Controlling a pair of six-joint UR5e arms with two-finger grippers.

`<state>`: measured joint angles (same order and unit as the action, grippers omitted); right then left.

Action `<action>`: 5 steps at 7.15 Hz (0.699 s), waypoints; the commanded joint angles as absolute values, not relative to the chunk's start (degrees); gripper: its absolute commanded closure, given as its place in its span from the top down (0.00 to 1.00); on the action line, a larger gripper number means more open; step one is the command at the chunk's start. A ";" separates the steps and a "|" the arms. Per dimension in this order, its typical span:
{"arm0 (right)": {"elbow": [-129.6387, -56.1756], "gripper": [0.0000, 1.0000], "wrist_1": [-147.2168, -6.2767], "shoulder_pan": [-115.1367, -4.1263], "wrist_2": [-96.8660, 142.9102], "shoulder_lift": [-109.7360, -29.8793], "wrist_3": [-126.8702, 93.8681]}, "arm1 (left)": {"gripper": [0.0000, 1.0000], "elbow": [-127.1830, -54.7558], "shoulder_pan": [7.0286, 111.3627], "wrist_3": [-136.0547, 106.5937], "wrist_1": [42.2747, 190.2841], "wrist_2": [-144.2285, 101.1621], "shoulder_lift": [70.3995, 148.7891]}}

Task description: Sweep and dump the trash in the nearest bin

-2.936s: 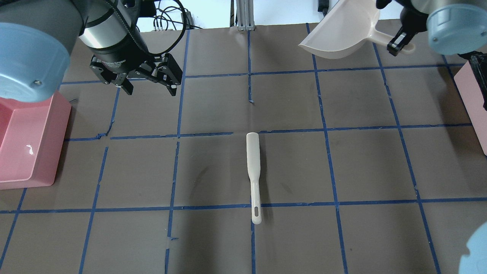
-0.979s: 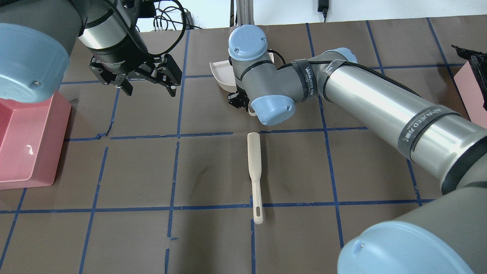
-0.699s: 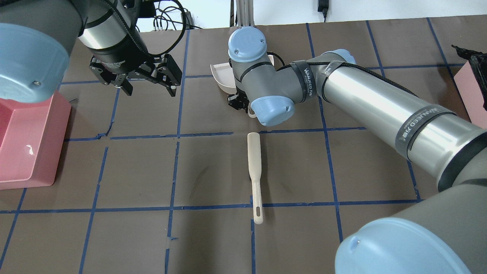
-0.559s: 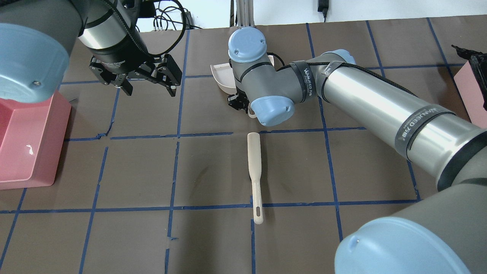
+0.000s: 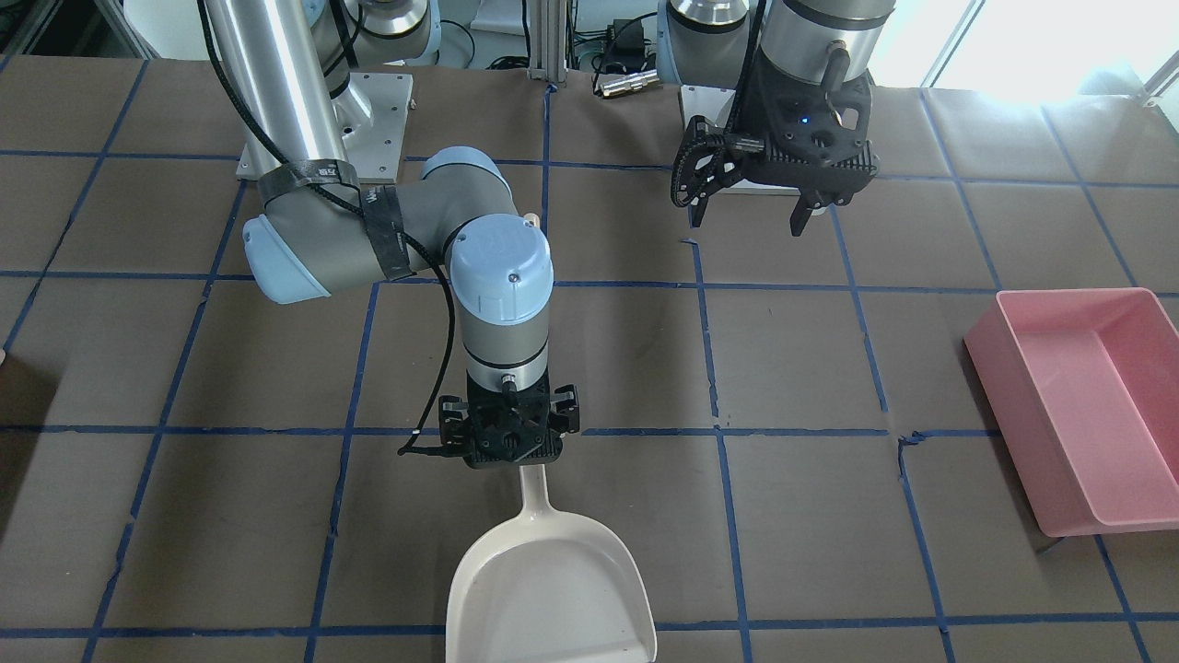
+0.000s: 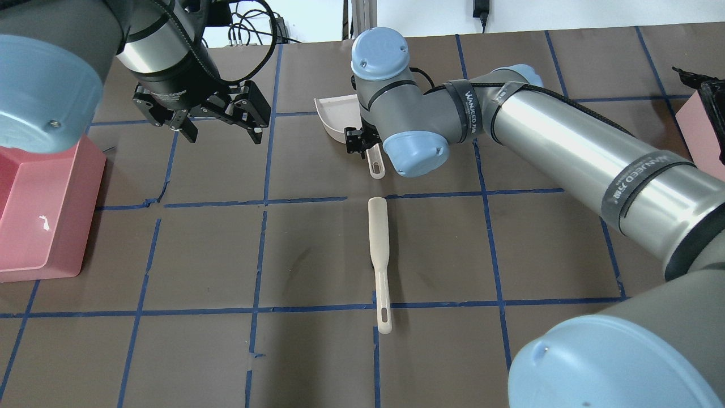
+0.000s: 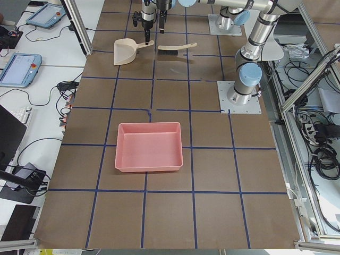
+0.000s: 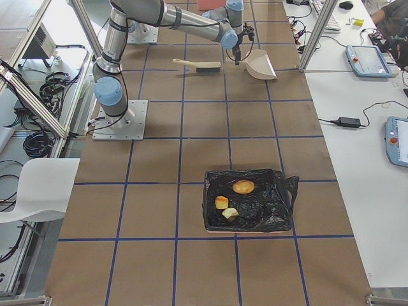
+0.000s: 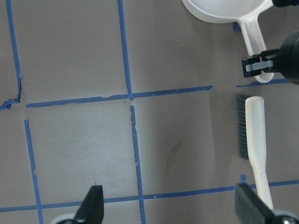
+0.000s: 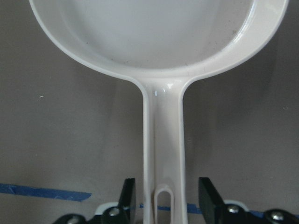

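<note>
The trash lies in the black-lined bin (image 8: 278,210): a tan piece (image 8: 243,187) and two pale yellow chunks (image 8: 221,202). The cream dustpan (image 5: 553,589) rests flat on the table and is empty; it also shows in the overhead view (image 6: 334,116). My right gripper (image 10: 167,196) straddles its handle with both fingers (image 10: 127,196) apart from it, open. It also shows in the front view (image 5: 511,451). The cream brush (image 6: 378,255) lies alone mid-table, just in front of the dustpan handle. My left gripper (image 6: 218,133) hovers open and empty at the left.
An empty pink bin (image 6: 34,209) stands at the table's left end, also shown in the front view (image 5: 1078,405). The black-lined bin's corner shows at the overhead view's right edge (image 6: 702,130). Blue tape lines grid the brown table.
My right arm carried the dustpan from the far right to the table's far middle and set it down. Its wrist has since shifted slightly and more of the handle end shows. The left arm is unchanged.
</note>
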<state>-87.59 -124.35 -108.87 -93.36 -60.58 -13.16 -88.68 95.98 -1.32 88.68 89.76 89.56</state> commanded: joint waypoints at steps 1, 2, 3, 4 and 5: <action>-84.47 1.00 -115.19 -104.44 -93.16 -64.75 -11.87 | 1.00 -88.68 95.98 -1.32 88.68 89.74 89.56; -85.16 1.00 -110.18 -102.24 -93.25 -68.26 -10.91 | 1.00 -88.68 95.98 -1.32 88.68 89.82 89.56; -85.08 1.00 -104.56 -99.95 -93.43 -71.42 -10.72 | 1.00 -88.68 95.98 -1.32 88.68 89.82 89.56; -85.17 1.00 -100.59 -97.58 -93.43 -75.89 -8.03 | 1.00 -88.68 95.98 -1.32 88.68 89.82 89.56; -84.99 1.00 -95.76 -94.60 -93.51 -79.68 -4.08 | 1.00 -88.68 95.98 -1.32 88.68 89.91 89.56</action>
<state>-85.09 -101.42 -97.90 -93.43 -74.97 -7.93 -88.68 95.98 -1.32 88.68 89.84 89.55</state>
